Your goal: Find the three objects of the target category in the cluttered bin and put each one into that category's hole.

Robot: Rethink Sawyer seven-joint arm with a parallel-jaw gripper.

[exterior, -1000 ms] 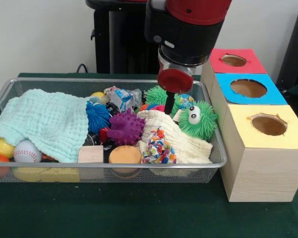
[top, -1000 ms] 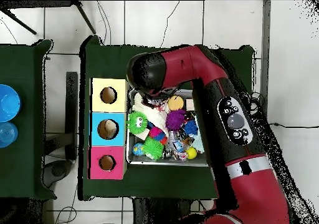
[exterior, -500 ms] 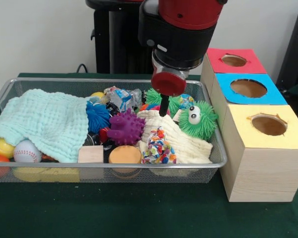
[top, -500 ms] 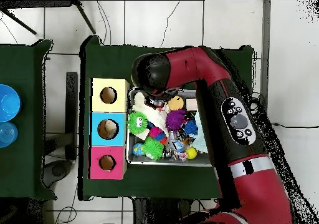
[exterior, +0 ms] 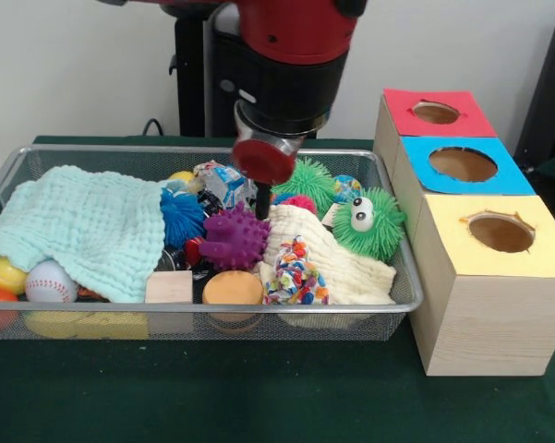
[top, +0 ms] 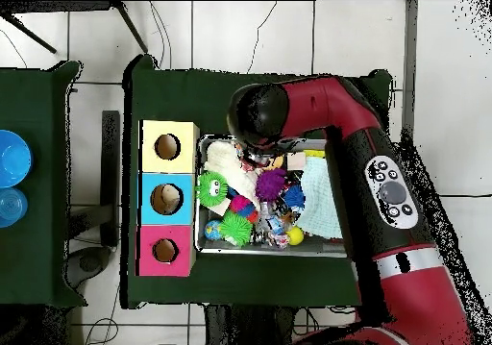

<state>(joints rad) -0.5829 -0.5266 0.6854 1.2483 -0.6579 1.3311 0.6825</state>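
Gripper (exterior: 262, 205), finger state indiscernible, poised above the wire-mesh bin (exterior: 402, 277); the purple spiky rubber ball (exterior: 233, 237) lies just below, slightly leftward.

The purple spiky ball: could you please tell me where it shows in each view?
Front view: purple spiky ball mid-bin, just left of the cream cloth.
Overhead view: purple spiky ball mid-bin, right of the green googly-eyed toy.
Shared landmark: yellow-topped box.
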